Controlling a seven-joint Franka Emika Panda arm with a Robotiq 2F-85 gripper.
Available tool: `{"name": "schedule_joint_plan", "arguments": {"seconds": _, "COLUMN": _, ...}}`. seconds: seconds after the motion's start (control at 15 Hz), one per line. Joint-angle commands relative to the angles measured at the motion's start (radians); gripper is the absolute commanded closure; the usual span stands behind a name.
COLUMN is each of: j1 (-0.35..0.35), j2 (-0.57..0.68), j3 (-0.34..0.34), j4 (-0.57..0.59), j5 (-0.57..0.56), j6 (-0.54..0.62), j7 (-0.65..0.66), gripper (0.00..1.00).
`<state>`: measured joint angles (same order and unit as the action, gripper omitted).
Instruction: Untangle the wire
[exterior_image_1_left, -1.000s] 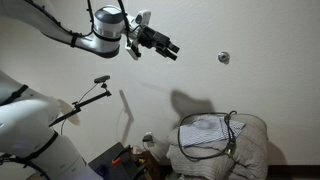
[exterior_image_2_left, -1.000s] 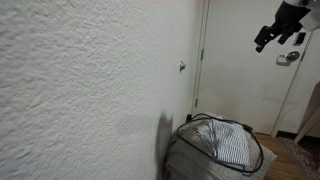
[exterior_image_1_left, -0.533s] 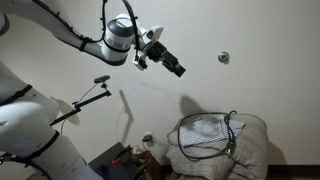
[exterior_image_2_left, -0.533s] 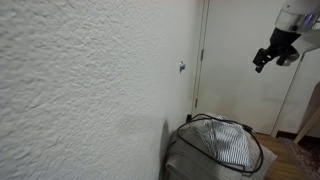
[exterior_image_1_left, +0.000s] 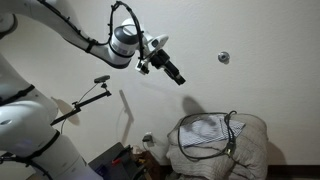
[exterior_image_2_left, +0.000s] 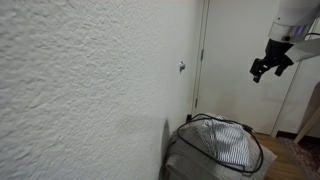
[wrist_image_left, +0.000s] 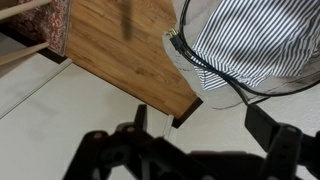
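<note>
Black wire (exterior_image_1_left: 233, 128) is lying in loose, thin loops across the striped cloth (exterior_image_1_left: 205, 131), curling over its edge. The gripper (exterior_image_1_left: 177, 77) is hovering well above, jaws spread wide, gripping nothing.

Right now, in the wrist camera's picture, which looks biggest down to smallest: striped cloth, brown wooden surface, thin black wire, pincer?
1. Black metal pincer, but only because it is nearest the camera.
2 and 3. Dark-striped white cloth and brown wooden surface: too alike to rank, both cut off.
4. Thin black wire.
</note>
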<state>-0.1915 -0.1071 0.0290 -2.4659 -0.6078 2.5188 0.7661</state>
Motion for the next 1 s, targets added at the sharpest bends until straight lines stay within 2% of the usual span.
{"name": "schedule_joint_plan", "arguments": {"seconds": 0.0, "j1": 0.023, "j2": -0.001, "j3": -0.023, "j4": 0.002, "j5": -0.001, "j6": -0.003, "j7": -0.001, "gripper": 0.00}}
{"name": "schedule_joint_plan", "arguments": {"seconds": 0.27, "j1": 0.011, "j2": 0.069, "j3": -0.056, "j4": 0.004, "j5": -0.014, "j6": -0.006, "j7": -0.002, "gripper": 0.00}}
{"name": "schedule_joint_plan", "arguments": {"seconds": 0.53, "j1": 0.010, "j2": 0.143, "j3": -0.118, "j4": 0.002, "j5": 0.002, "j6": 0.008, "j7": -0.032, "gripper": 0.00}}
{"name": "schedule_joint_plan", "arguments": {"seconds": 0.93, "j1": 0.026, "j2": 0.280, "j3": -0.171, "j4": -0.022, "j5": 0.178, "j6": 0.110, "j7": -0.210, "gripper": 0.00}}
